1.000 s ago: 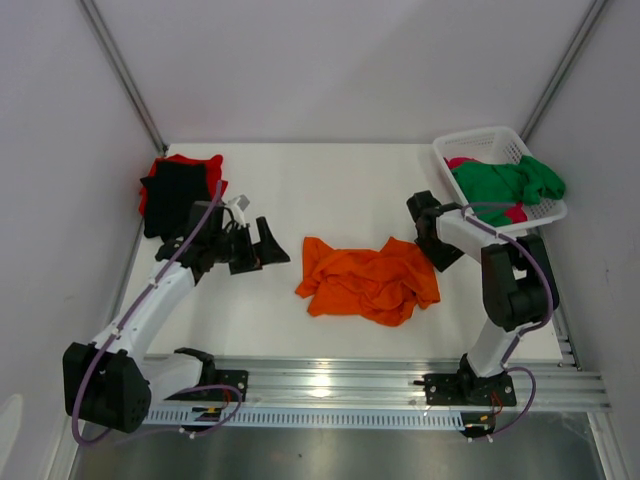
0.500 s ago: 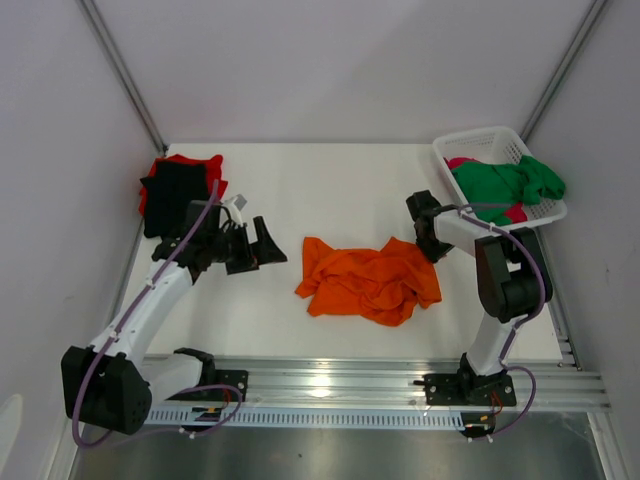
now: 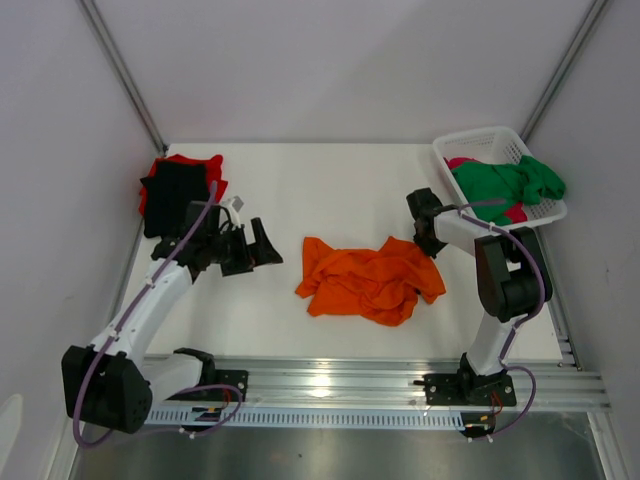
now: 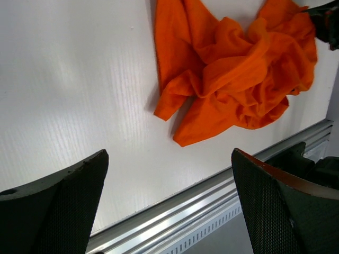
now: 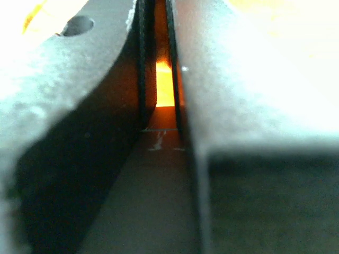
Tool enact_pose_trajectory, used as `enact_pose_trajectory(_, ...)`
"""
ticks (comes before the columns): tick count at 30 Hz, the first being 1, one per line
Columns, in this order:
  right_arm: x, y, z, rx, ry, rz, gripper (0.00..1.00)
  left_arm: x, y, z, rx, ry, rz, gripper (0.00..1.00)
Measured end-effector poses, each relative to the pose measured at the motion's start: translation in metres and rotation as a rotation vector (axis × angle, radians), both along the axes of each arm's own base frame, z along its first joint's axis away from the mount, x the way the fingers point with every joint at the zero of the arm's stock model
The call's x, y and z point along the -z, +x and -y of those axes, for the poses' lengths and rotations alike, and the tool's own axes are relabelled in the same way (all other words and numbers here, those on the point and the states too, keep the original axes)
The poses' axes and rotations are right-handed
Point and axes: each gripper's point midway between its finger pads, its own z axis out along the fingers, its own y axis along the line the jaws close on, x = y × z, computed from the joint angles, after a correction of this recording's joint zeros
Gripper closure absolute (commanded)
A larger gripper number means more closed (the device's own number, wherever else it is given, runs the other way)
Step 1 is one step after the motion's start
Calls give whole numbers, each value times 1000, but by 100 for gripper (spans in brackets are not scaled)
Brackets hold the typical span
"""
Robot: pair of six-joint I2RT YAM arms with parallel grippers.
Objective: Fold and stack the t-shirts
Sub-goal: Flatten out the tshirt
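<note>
Five t-shirts to locate from the top external view. Find the orange t-shirt crumpled at centre frame on the white table. Find the black t-shirt lying on the red t-shirt at upper left. Find the green t-shirt and the pink t-shirt heaped in the white lattice basket at upper right. Note the left gripper to the left of the orange t-shirt, apart from it, jaws spread wide. Note the right gripper at the upper-right corner of the orange t-shirt, touching the cloth.

From the left wrist view, see both fingers at the lower corners, far apart, with nothing between. See the orange t-shirt bunched at upper right, well clear of them. See the aluminium rail along the lower right.

From the right wrist view, see the two fingers nearly together, with only a thin slit between. See orange cloth pinched in that slit at upper centre.
</note>
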Motion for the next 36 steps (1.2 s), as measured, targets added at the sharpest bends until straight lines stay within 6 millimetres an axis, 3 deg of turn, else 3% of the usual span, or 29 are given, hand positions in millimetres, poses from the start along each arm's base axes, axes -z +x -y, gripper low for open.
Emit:
enact_pose_trajectory(4,0,1,-1,-19,2,-2,94,22,4,-6,-11,55,-75,1)
enact_pose_trajectory(8,0,2,-3,-36,5,-4,94,36,16,1,10,46,-145,1)
enact_pose_trajectory(16,-1,1,-5,-58,7,-8,94,21,54,34,61,-83,-101,1)
enact_pose_trajectory(22,-1,1,-6,-63,16,-9,95,22,71,78,150,-138,-108,2)
enact_pose_trajectory(29,-2,1,-7,-65,21,-6,95,48,62,126,247,-154,-190,4)
enact_pose_trajectory(36,-11,3,-8,-72,23,14,95,37,58,145,289,-175,-165,6)
